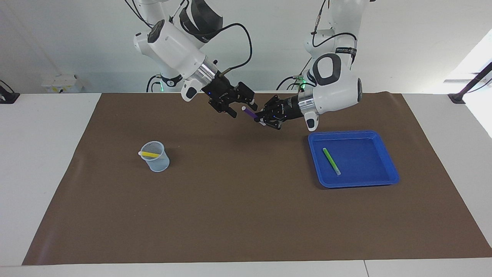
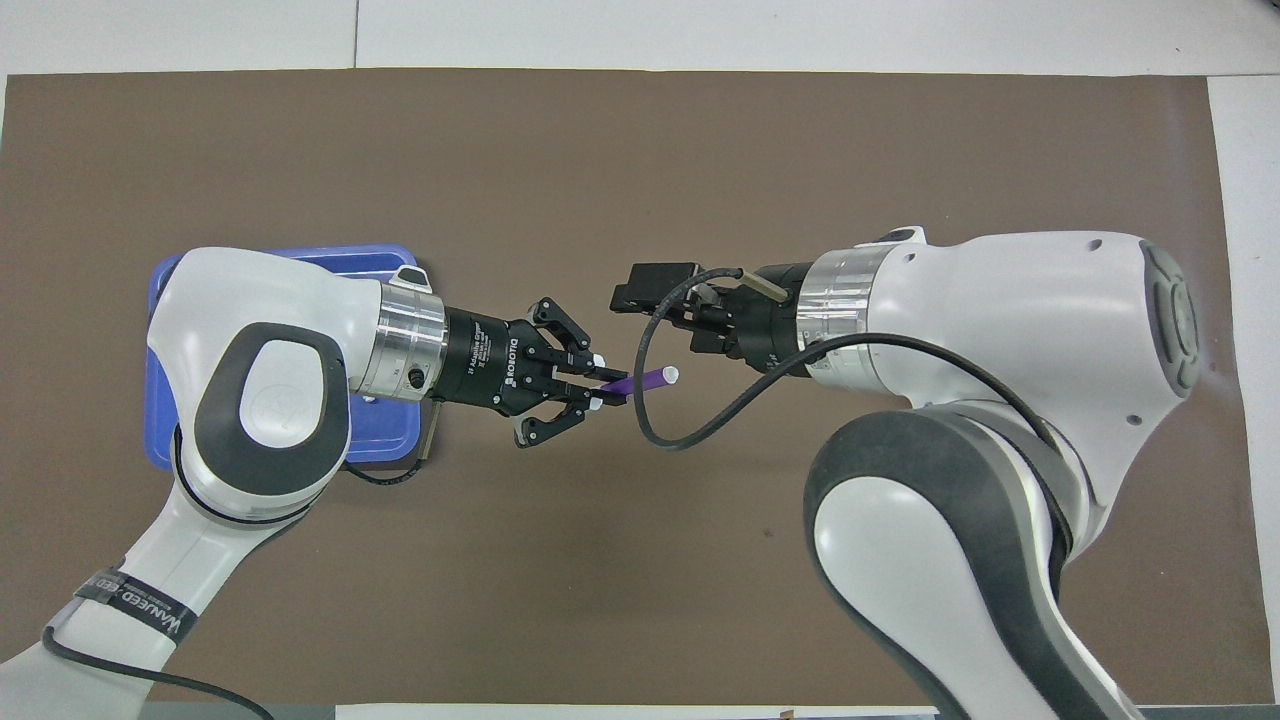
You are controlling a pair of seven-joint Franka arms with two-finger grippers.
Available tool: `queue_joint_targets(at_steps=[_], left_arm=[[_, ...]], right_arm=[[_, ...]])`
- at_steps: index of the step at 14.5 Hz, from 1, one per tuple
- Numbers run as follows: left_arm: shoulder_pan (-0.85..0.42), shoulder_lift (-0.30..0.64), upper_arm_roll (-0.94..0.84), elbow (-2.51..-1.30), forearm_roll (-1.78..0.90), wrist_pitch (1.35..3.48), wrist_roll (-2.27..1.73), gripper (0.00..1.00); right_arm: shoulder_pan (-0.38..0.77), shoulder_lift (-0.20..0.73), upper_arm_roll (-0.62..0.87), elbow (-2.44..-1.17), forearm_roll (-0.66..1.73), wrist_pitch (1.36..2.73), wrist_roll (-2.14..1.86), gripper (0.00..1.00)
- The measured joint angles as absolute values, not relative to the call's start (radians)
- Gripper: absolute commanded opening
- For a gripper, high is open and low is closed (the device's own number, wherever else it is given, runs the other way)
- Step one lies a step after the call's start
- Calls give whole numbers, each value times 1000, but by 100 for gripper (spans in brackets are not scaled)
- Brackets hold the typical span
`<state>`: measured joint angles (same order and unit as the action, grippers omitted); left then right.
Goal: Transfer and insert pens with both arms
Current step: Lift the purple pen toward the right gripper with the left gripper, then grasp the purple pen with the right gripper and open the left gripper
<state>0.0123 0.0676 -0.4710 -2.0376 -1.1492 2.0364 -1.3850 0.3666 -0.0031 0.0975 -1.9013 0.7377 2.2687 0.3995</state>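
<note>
The left pincer (image 1: 262,119) hangs in the air over the middle of the brown mat (image 1: 246,215) that covers the white surface (image 1: 42,161), midway between the mat's near and far edges. Its fingertips are closed on the slim purple marker pen (image 1: 250,112), gripping it near one end, so that the rest of the pen slants upward toward the right arm with its pale cap end leading. In the overhead view the same pen (image 2: 645,380) points from the left pincer (image 2: 597,388) toward the right arm's wrist.

The right pincer (image 1: 240,107) is also up in the air over the mat, just beside the pen's pale tip, and its jaws stand wide apart with nothing between them. In the overhead view the right pincer (image 2: 650,300) sits close to the pen's free end without touching it.

The slim green marker pen (image 1: 331,161) lies flat in the shallow blue plastic tray (image 1: 384,154) toward the left arm's end of the surface. The slim yellow marker pen (image 1: 150,154) rests slanted inside the clear plastic cup (image 1: 155,163) toward the right arm's end, well apart from the tray.
</note>
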Motion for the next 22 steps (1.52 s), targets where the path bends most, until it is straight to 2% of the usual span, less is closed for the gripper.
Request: queue_joint_targets(at_steps=[6, 9, 10, 14, 18, 21, 22], left_arm=[[11, 60, -469, -2060, -1211, 2070, -1388, 0], [11, 60, -468, -2060, -1212, 2070, -1388, 0], [11, 60, -468, -2060, -1212, 2070, -1388, 0], [11, 60, -468, -2060, -1213, 2071, -1388, 0], [11, 60, -468, -2060, -1213, 2071, -1388, 0], [11, 59, -468, -2060, -1213, 2071, -1388, 0], [12, 58, -466, -2060, -1213, 2073, -1388, 0]], right_arm=[[390, -1, 99, -1927, 722, 2245, 361, 100], [382, -1, 94, -1927, 713, 2175, 327, 73], [378, -1, 93, -1927, 713, 2168, 317, 69], [358, -1, 92, -1927, 712, 2169, 283, 69], [360, -1, 94, -1927, 712, 2187, 281, 36], [360, 0, 95, -1927, 712, 2187, 281, 0], [359, 0, 94, -1929, 705, 2187, 281, 0]])
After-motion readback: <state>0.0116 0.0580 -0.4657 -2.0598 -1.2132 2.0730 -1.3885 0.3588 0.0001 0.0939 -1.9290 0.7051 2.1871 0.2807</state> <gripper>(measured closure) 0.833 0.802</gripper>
